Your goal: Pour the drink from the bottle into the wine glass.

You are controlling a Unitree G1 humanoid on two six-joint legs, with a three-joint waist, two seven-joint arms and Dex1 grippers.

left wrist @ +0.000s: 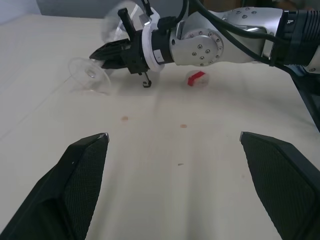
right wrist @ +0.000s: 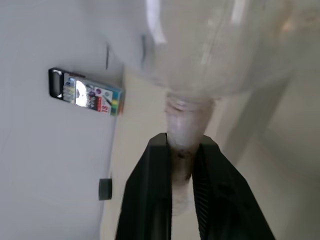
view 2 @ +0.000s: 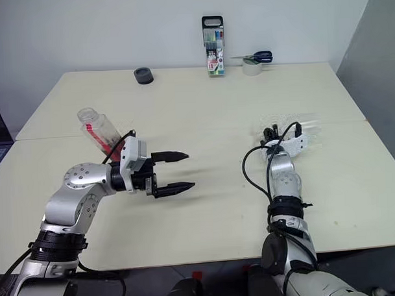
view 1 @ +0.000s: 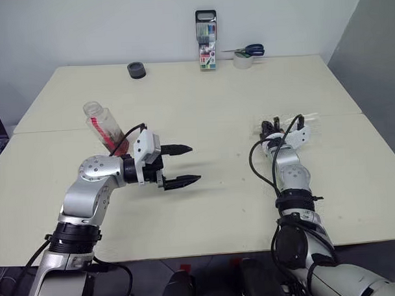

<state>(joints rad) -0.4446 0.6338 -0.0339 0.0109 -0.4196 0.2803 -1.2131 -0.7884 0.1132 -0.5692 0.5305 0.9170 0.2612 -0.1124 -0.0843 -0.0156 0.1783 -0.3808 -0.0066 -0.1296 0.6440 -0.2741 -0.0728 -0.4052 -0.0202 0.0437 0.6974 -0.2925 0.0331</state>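
The clear bottle with a red label strip stands upright just behind my left wrist, its mouth uncapped and its lower end hidden by the arm. I cannot make out the drink inside it. My left gripper is open, points right over bare table and holds nothing. The wine glass is tipped over low above the table on the right. My right gripper is shut on the wine glass's stem, with the bowl just beyond the fingertips.
A red-and-white cap lies on the table beneath my right arm, and small brownish drops mark the tabletop. At the far edge stand a marker-pen case, a tape roll with scissors and a black roll.
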